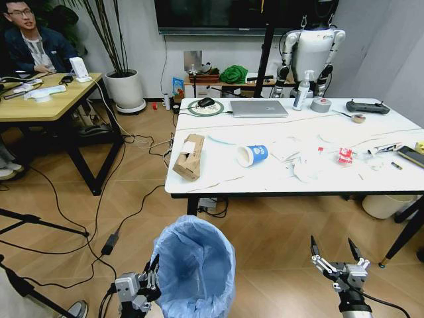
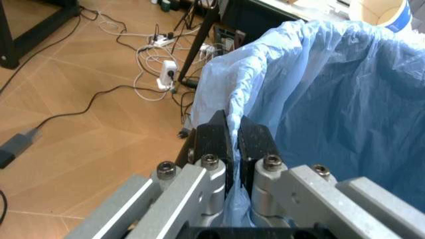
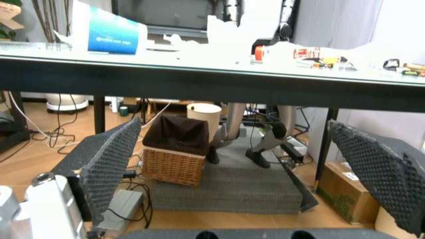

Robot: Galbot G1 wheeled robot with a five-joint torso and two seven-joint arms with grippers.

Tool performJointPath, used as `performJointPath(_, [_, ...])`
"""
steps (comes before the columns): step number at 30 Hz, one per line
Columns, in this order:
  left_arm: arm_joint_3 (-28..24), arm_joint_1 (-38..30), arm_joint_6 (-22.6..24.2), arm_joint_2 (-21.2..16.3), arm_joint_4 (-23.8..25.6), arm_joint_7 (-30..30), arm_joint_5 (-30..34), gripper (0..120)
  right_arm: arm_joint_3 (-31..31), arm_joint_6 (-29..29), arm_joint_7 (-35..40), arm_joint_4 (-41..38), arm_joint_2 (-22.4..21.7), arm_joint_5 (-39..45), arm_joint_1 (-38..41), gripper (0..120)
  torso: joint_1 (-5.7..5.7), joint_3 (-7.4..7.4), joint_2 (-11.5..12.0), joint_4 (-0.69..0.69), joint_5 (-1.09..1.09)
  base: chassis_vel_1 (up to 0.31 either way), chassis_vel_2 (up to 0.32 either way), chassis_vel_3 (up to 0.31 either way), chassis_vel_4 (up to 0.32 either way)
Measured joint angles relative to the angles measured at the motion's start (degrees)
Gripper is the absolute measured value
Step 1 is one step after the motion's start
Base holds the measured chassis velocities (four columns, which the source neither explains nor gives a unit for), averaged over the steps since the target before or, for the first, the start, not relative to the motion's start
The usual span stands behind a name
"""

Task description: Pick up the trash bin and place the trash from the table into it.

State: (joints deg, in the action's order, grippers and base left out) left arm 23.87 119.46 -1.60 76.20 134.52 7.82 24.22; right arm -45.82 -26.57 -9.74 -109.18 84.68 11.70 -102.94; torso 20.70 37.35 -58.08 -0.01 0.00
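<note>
The trash bin (image 1: 194,266), lined with a crinkly light-blue bag, hangs low in front of the table (image 1: 218,182). My left gripper (image 1: 154,270) is shut on the bin's rim; in the left wrist view its black pads (image 2: 216,142) pinch the blue bag (image 2: 332,89). My right gripper (image 1: 336,253) stands open well above the floor, below the table's front edge. On the table lie a brown cardboard box (image 1: 189,156), a tipped paper cup with blue band (image 1: 252,155), crumpled white tissues (image 1: 298,159) and a small red wrapper (image 1: 344,156). The cup (image 3: 109,31) also shows from below.
A laptop (image 1: 258,108), spray bottle (image 1: 303,91), tape roll (image 1: 321,105) and black controller (image 1: 368,106) sit on the table's far side. Cables (image 1: 126,199) trail over the wooden floor at left. A wicker basket (image 3: 174,152) stands under the table. A wooden desk (image 1: 46,103) stands far left.
</note>
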Motion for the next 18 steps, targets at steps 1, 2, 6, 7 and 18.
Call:
performJointPath(1, [0.1,0.0,-0.1,0.0,-0.1,0.0,-0.1,0,0.0,0.0,0.0,-0.1,-0.1,0.0,-0.1,100,0.20,0.24,-0.4,0.00,0.00,0.000,0.000,0.000,0.000])
performJointPath(2, [0.1,-0.1,-0.2,0.0,-0.2,0.0,-0.2,0,0.0,0.0,0.0,-0.2,-0.1,0.0,-0.1,100,0.28,0.36,-0.6,0.00,0.00,0.000,0.000,0.000,0.000])
performJointPath(6, [0.1,-0.2,-0.3,0.1,-0.4,0.0,-0.4,0,0.1,0.1,0.0,-0.2,-0.2,0.0,0.0,100,0.86,1.19,-2.0,0.00,0.00,0.000,0.000,0.000,0.000])
performJointPath(7, [0.1,-0.2,-0.3,0.2,-0.4,-0.1,-0.4,0,0.1,0.1,0.0,-0.2,-0.2,0.0,-0.1,100,0.99,1.36,-2.4,0.00,0.00,0.000,0.000,0.000,0.000])
performJointPath(18, [0.2,-0.4,-1.5,0.6,-0.8,0.1,-1.5,0,0.1,0.1,0.0,0.0,-0.5,0.0,-0.1,100,2.24,3.01,-5.2,0.00,0.00,0.000,0.000,0.000,0.000])
